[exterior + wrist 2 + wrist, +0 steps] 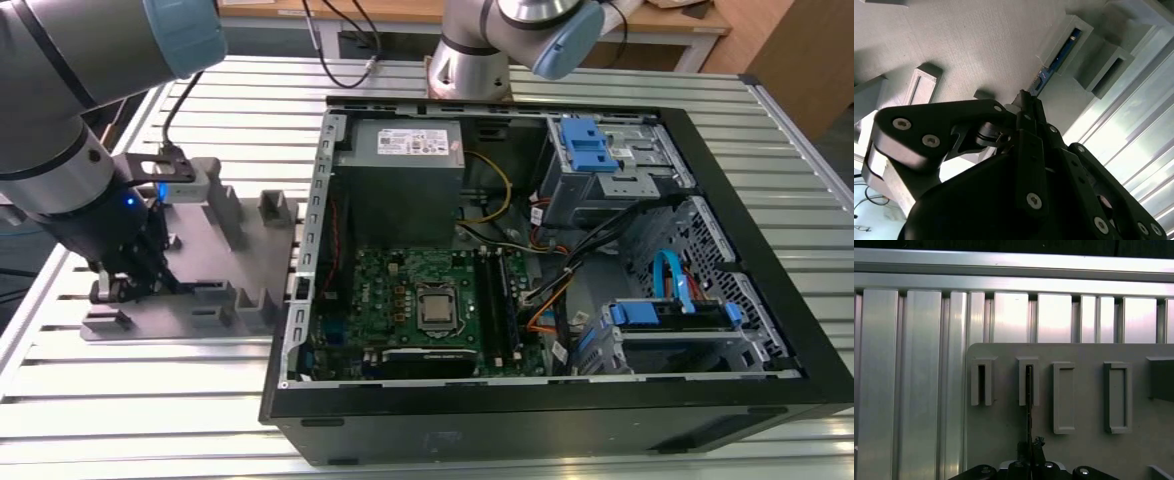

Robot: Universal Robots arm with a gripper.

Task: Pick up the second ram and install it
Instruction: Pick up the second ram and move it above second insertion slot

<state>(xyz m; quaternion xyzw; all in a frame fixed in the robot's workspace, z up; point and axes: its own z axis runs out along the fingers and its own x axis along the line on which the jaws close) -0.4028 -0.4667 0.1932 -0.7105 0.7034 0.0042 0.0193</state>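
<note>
Matte black gripper point(1031, 447) pinches the thin, flat blue-green second ram point(1059, 55) edgewise in a slotted grey plastic block point(214, 300), nine o'clock from the boxy black steel computer case point(534, 425) in the exterior view.

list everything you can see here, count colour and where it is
second ram: one, blue-green, on edge in a slot of the fixture
fixture: one, grey, slotted, on the table at the exterior view's left
computer case: one, black, open, beside the fixture
motherboard: one, green, inside the case
power supply: one, grey, inside the case
cables: several, yellow, black, blue, orange, inside the case
table: one, silver, slatted, under everything
other robot arm: one, silver and blue, beyond the case
arm: one, grey with blue caps, over the fixture
gripper: one, black, at the ram's end
</note>
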